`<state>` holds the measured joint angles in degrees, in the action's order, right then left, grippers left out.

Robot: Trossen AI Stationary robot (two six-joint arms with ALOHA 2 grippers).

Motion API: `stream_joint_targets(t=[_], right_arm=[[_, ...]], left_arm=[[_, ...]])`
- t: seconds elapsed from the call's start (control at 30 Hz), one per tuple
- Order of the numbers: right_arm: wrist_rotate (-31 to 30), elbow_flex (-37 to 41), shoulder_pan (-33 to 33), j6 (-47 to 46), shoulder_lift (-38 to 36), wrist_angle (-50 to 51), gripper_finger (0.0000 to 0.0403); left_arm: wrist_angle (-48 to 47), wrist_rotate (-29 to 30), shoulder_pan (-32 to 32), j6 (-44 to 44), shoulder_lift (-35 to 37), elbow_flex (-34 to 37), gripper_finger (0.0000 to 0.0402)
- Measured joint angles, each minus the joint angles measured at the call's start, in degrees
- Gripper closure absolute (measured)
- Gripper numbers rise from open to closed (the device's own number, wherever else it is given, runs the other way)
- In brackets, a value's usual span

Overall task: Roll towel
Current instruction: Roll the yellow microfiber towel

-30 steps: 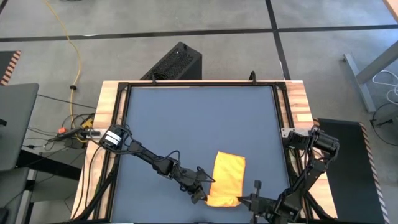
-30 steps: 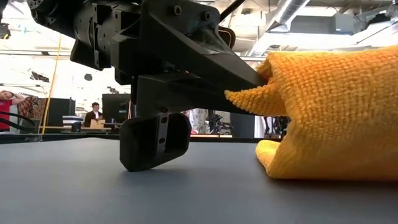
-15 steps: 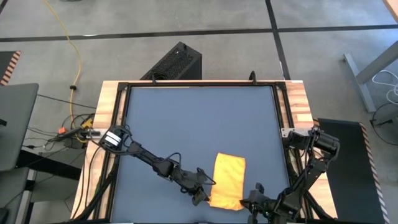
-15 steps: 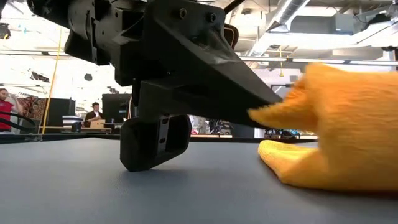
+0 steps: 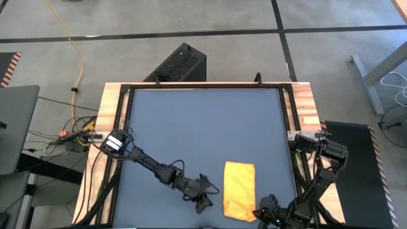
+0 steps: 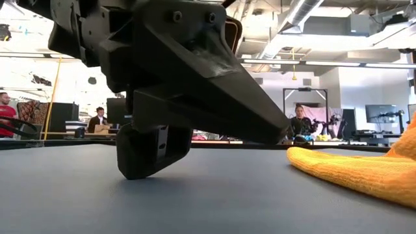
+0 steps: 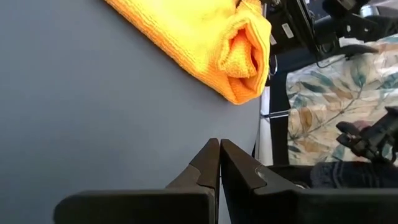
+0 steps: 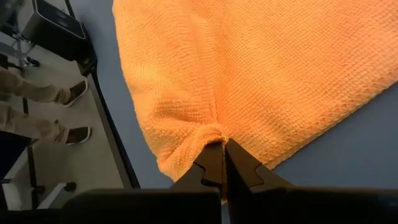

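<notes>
The yellow-orange towel (image 5: 239,187) lies on the dark table (image 5: 203,121) close to its near edge, its near end doubled into a loose fold (image 7: 245,56). My right gripper (image 5: 257,214) is at the towel's near right corner, shut on the cloth. My left gripper (image 5: 205,202) stands a short way to the towel's left with its fingers (image 7: 219,155) shut on nothing. In the low view that gripper (image 6: 283,133) hangs just above the tabletop, and the towel (image 6: 364,172) lies low at the right. My right gripper pinches a small pucker of the towel (image 8: 214,132) between its two fingertips, near the towel's near right corner. The fingers slant down onto it from the table's near right side. The cloth gathers into creases at the tips, and the rest lies on the table.
The table's near edge (image 5: 210,224) runs just behind both grippers, and the wooden frame (image 5: 304,114) lines the sides. Most of the tabletop toward the far edge is bare. A black box (image 5: 181,63) stands on the floor beyond. People show in the room (image 6: 97,120).
My right gripper has rolled its wrist and sunk a little, drawing the towel's near end toward the table's right edge. The raised corner at my left gripper's tips has come away from them. The towel now lies lower and farther right.
</notes>
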<state>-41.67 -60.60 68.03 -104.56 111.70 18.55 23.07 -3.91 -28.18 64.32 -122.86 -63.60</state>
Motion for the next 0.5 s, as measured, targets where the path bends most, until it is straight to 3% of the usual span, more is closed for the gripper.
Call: stream_joint_targets(t=[0.17,0.37,0.5], right_arm=[[0.0,0.0,0.0,0.8,0.0,0.0,0.0384],[0.1,0.1,-0.1,2.4,0.1,-0.6,0.0383],[0.2,0.1,-0.2,2.4,0.1,-0.9,0.0383]], left_arm=[[1.7,2.3,1.4,-7.7,2.7,0.7,0.0401],[5.8,11.6,2.1,-40.6,8.5,-1.6,0.0398],[0.4,10.6,1.7,-52.1,8.1,-6.8,0.0371]])
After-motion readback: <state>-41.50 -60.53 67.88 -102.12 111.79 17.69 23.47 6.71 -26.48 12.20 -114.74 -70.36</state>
